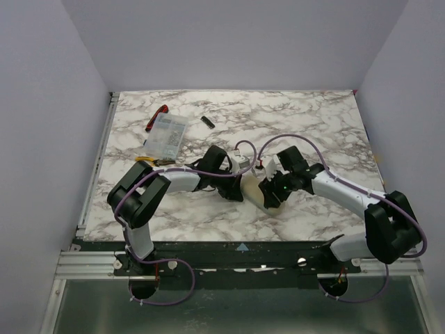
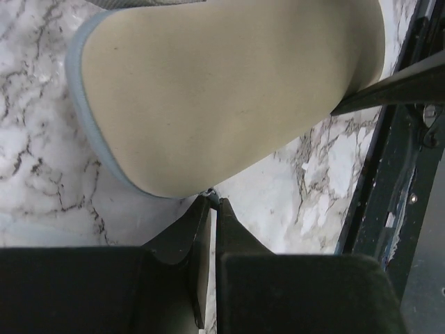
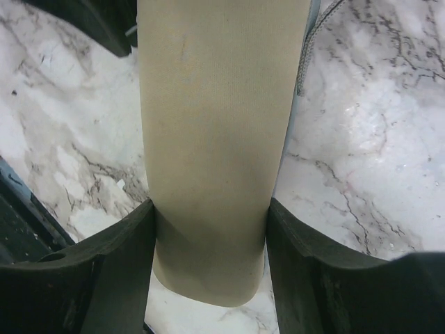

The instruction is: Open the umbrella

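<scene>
The umbrella [image 1: 253,192] is folded, a pale cream body with a grey-blue edge, between the two arms at the table's middle front. In the left wrist view the umbrella [image 2: 222,90] fills the top. My left gripper [image 2: 212,198] is shut, its tips pinching a small grey bit at the umbrella's rim. In the right wrist view the umbrella [image 3: 222,104] runs upright between the jaws. My right gripper [image 3: 211,209] is shut on its cream body, one finger pressed on each side. In the top view, my left gripper [image 1: 237,189] and right gripper [image 1: 269,195] flank it.
At the back left lie a red-and-black tool [image 1: 158,116], a clear packet [image 1: 167,133], a small black stick [image 1: 206,122] and a yellow item [image 1: 144,159]. The marble table [image 1: 327,125] ends in a black front rail [image 1: 236,252].
</scene>
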Robot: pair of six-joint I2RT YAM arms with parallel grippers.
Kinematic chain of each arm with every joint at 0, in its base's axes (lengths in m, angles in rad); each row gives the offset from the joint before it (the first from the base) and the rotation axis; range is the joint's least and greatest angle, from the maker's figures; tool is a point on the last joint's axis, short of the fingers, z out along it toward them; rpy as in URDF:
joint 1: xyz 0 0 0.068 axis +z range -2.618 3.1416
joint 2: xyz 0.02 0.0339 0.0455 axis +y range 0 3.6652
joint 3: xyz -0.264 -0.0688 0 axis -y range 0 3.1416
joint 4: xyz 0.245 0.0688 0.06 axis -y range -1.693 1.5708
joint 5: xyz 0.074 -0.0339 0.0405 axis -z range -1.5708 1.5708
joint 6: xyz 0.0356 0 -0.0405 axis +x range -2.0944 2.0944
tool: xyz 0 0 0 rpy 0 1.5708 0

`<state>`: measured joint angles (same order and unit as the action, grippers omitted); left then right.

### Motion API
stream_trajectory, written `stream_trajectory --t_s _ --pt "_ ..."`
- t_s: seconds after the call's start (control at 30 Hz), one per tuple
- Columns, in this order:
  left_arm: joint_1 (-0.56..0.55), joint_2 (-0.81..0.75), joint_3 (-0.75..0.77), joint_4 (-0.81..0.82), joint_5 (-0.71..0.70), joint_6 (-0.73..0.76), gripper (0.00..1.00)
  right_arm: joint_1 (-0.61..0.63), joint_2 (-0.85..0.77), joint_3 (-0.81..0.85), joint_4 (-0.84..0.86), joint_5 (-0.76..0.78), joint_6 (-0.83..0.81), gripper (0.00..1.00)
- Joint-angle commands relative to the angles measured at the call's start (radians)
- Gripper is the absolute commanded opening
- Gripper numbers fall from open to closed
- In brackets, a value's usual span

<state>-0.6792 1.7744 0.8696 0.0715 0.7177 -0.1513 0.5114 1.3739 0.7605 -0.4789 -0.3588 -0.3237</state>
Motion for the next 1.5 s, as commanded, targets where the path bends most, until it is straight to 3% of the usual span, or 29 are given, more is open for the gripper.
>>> stream_trajectory --t_s 0.0,0.27,0.57,0.77,1.0,1.37,1.4,1.47 --pt "-0.008 0.034 0.058 0.009 0.109 -0.075 0.0 -0.027 0.06 0.056 0.071 0.13 0.137 0.0" --pt "0.01 -0.036 -0.028 0.088 0.025 -0.061 0.0 -0.04 0.142 0.125 0.09 0.108 0.294 0.0" --pt "0.009 0.022 0.01 0.083 0.067 -0.096 0.0 -0.069 0.181 0.093 0.137 0.095 0.549 0.0" --pt "-0.003 0.029 0.008 0.09 0.071 -0.105 0.0 -0.097 0.205 0.097 0.167 0.223 0.681 0.0" --pt "-0.03 0.039 0.0 0.096 0.086 -0.116 0.0 -0.104 0.258 0.16 0.144 0.492 0.851 0.0" --pt "-0.073 0.034 -0.015 0.105 0.089 -0.124 0.0 -0.148 0.264 0.167 0.102 0.43 0.991 0.0" --pt "-0.068 0.032 -0.011 0.096 0.089 -0.116 0.0 -0.151 0.26 0.161 0.106 0.415 0.986 0.06" --pt "-0.044 0.012 -0.021 0.103 0.098 -0.117 0.02 -0.158 0.242 0.151 0.114 0.368 0.962 0.3"
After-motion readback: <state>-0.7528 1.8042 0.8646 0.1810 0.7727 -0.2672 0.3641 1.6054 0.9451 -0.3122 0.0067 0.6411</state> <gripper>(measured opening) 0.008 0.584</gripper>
